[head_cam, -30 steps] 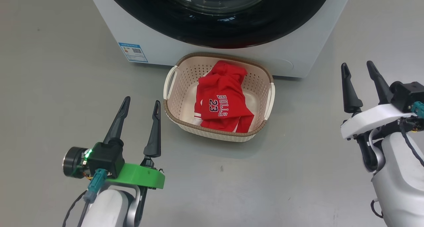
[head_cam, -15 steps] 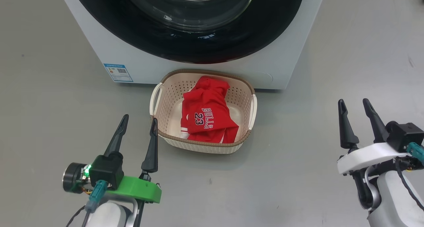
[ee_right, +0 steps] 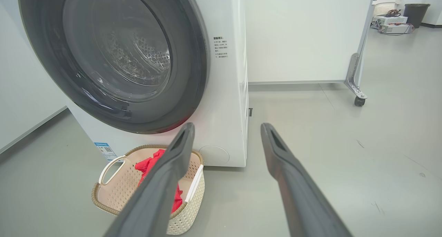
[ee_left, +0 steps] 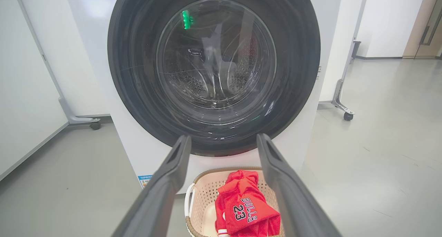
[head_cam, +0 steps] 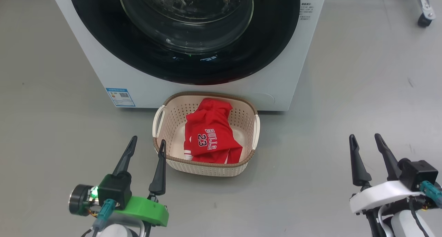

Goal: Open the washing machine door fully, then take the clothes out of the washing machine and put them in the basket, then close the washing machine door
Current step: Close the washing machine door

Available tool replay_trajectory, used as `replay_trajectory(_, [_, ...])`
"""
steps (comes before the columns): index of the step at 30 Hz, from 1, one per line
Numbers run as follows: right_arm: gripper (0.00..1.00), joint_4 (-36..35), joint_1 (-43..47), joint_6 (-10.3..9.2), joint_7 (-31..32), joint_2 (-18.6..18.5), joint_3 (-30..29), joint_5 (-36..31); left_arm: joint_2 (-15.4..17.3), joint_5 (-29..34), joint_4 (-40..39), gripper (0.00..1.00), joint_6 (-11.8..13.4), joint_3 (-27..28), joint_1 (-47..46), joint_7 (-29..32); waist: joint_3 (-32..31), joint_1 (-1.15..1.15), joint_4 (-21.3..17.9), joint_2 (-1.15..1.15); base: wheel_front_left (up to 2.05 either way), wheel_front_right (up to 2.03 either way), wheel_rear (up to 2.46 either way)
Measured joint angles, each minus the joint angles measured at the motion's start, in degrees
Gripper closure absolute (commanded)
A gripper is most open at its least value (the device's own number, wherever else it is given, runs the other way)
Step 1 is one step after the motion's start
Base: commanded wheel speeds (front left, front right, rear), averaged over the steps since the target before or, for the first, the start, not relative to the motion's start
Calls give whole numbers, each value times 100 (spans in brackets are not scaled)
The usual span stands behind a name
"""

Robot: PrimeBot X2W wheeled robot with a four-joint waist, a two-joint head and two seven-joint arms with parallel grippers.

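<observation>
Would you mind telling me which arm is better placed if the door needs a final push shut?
Left. The left end effector points squarely at the washing machine door, which looks shut; the right end effector sits off to the right of the washing machine.

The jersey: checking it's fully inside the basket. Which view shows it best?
Head view: it looks down on the whole jersey inside the basket. The left wrist view crops its lower edge; in the right wrist view a dark finger hides much of it.
</observation>
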Motion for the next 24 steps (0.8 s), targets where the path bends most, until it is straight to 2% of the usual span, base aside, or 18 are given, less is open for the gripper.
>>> replay_trajectory(10, [0,-386,456,-191,0,52,-16,-2,27,-10,14,0,0,4,166,27,-202,0,-87,0,0,0,0])
replay_trajectory(24, [0,-781,712,-293,0,73,-64,-12,60,-51,21,0,1,236,185,78,-270,0,-99,0,0,0,0])
